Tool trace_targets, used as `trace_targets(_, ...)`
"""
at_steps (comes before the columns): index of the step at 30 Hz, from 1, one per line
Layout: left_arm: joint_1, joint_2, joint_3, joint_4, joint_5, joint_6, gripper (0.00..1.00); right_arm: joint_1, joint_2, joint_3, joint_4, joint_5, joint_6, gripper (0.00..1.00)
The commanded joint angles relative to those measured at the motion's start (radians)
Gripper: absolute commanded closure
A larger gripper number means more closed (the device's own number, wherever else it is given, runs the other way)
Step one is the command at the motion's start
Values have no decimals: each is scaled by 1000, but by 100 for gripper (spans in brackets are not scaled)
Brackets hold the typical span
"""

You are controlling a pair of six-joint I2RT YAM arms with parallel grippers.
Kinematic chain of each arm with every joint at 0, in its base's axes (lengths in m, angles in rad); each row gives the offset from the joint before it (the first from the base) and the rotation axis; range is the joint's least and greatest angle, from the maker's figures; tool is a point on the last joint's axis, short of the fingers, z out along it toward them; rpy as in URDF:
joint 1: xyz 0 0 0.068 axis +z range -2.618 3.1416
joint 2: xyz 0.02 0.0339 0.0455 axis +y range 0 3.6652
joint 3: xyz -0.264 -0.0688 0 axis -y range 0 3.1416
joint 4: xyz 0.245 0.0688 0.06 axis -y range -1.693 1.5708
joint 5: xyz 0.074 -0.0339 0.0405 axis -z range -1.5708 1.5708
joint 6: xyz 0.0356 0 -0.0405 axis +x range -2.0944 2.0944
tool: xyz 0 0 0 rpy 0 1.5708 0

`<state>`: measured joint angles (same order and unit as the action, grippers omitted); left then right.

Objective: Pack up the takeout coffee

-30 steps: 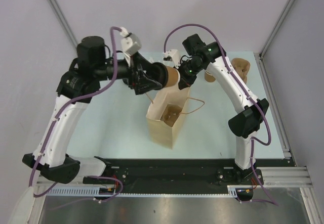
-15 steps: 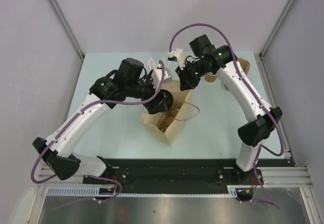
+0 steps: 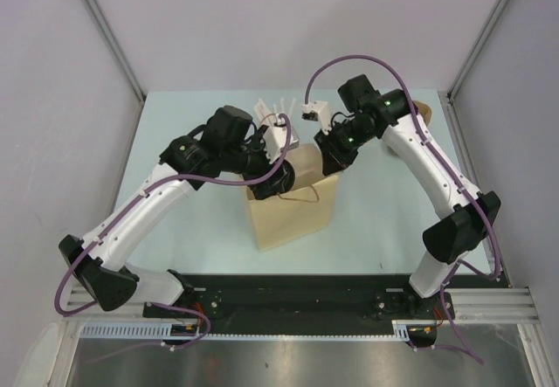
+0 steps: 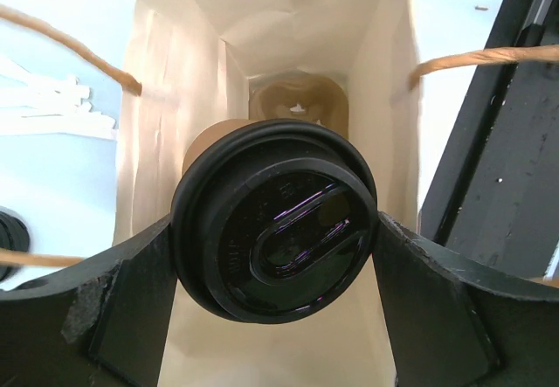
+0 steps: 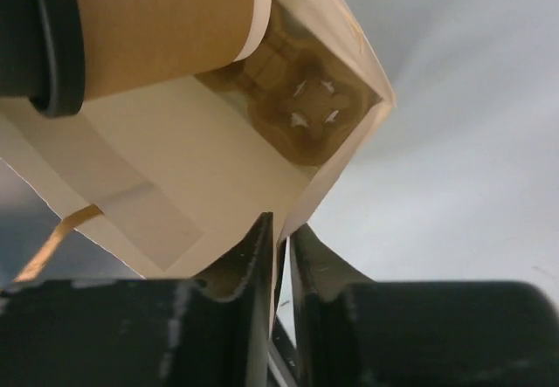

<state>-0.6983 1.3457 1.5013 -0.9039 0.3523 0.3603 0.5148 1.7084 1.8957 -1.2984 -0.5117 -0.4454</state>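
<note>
The takeout coffee (image 4: pixel 275 221) is gripped by its black lid in the left gripper (image 4: pixel 275 249) and is held in the mouth of the paper bag (image 4: pixel 384 125), not yet set down inside. The bag's rim lies between the right gripper's (image 5: pixel 278 240) 2 nearly closed jaws; whether it is truly pinched cannot be told. Lowering and release are left.

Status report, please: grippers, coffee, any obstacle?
Left gripper shut on takeout coffee, inside paper bag mouth. Right gripper jaws narrow around bag rim. Brown pulp insert at bag bottom.
</note>
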Motion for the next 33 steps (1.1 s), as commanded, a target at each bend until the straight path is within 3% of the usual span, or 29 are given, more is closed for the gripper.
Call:
trace_targets(1,-6,-11,-6,10,37,60,79,-30,-72,-12,-64,-86,33,72)
trace_targets(7,-6,6,-27,5,66,95,79,-85,8,109,-62,-85,24,40)
trace_targets(16,-6,26,-76,19,66,115,79,-65,183,382,-52,-85,-64,29)
trace_targets(29,-6,10,-119,45,71,120,79,62,296,417,8,-120,-223,28)
trace_targets(31,-6,3,-134,46,74,120,79,70,321,431,11,-122,-233,32)
trace_targets(33,-4,-11,-142,51,67,112,80,74,335,437,10,-126,-234,44)
